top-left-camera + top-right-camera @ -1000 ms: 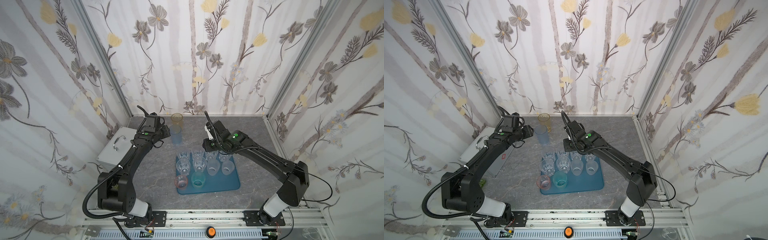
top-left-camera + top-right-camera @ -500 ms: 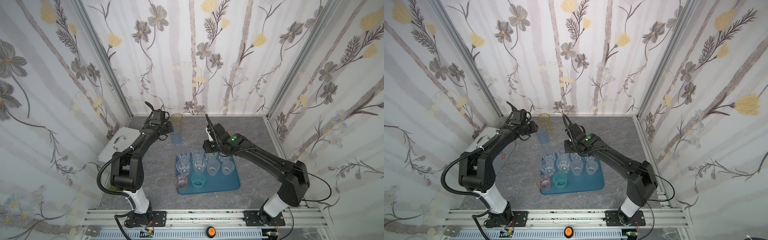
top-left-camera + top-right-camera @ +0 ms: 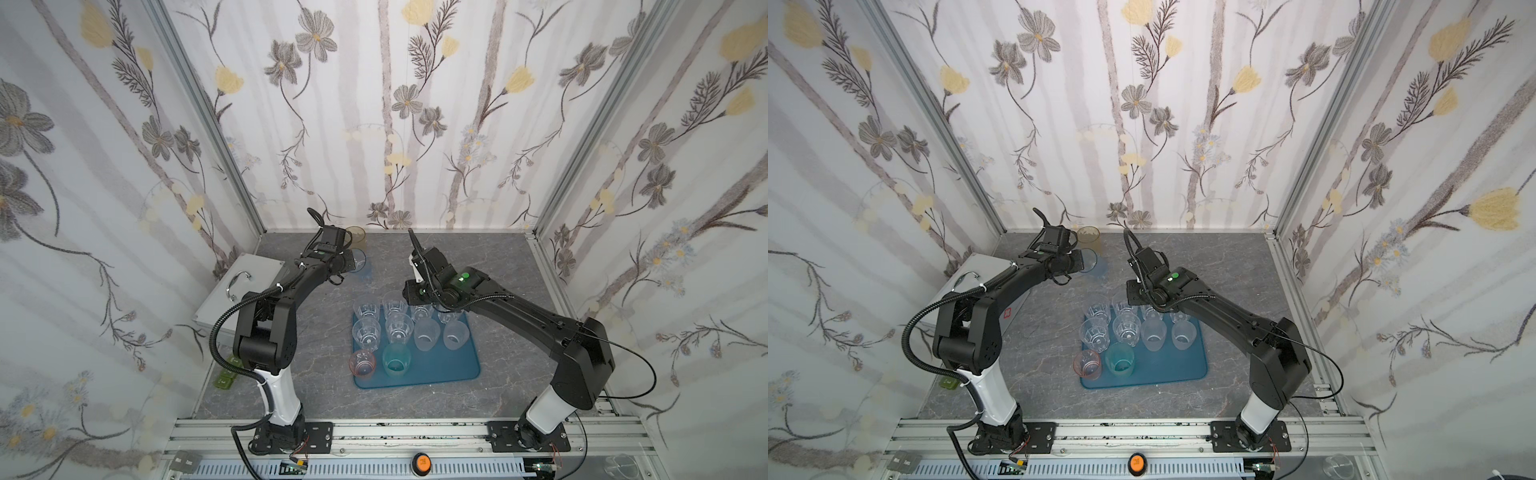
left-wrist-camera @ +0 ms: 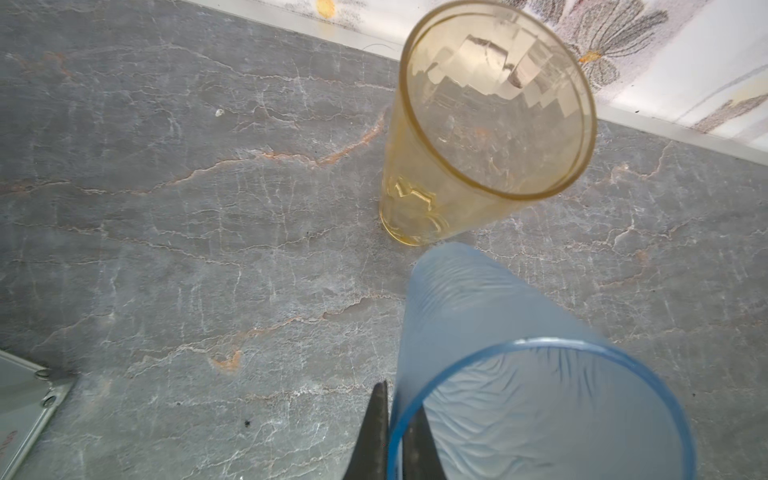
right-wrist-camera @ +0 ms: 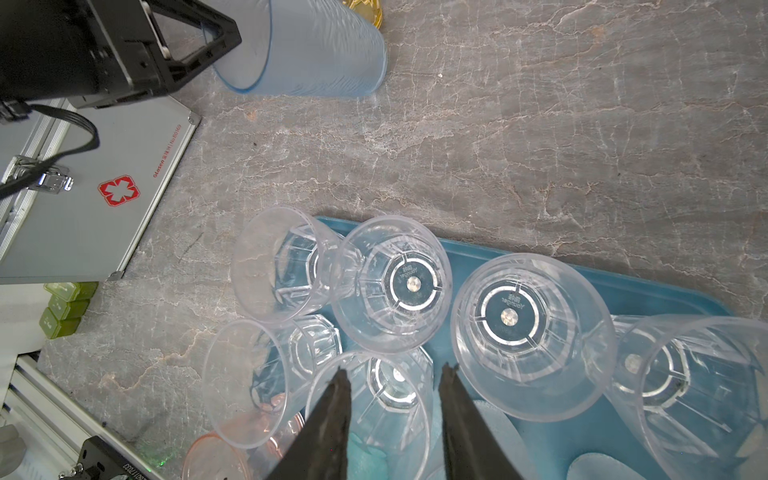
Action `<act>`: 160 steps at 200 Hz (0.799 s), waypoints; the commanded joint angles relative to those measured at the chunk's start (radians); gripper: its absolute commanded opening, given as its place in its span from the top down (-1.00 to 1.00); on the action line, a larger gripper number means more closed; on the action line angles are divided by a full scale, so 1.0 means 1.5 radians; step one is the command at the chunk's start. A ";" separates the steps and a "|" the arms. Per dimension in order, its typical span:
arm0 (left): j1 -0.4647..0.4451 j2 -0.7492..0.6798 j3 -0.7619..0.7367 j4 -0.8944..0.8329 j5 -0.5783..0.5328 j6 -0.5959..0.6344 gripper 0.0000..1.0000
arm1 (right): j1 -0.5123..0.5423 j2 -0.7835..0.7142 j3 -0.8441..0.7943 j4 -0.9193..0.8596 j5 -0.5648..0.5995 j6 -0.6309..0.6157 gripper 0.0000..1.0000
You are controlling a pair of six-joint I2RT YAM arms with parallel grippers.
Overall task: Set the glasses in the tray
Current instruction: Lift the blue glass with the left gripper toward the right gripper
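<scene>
Grey stone tabletop | ten glasses already up on tray, two to go | blue glass and amber glass off tray, beyond its far left corner | left gripper pinches blue glass's rim, glass tilted | right gripper hovers over tray, jaws partly apart, empty

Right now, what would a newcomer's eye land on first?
The left tool pinching the rim of the blue glass at the back of the table, beside the amber glass. Then the teal tray mid-table, crowded with glasses, the right tool open above them.
</scene>
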 commanded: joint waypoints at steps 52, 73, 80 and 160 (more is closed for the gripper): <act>-0.078 -0.162 -0.026 0.001 -0.072 -0.076 1.00 | -0.010 -0.048 0.055 0.037 0.014 0.042 0.26; -0.138 -0.182 -0.006 -0.002 -0.119 -0.095 1.00 | 0.003 -0.069 0.074 0.049 0.045 0.062 0.23; -0.150 -0.184 0.000 -0.002 -0.120 -0.106 1.00 | 0.006 -0.075 0.080 0.055 0.056 0.066 0.19; -0.255 -0.170 0.036 -0.002 -0.109 -0.178 1.00 | 0.014 -0.048 0.113 0.092 0.135 0.073 -0.03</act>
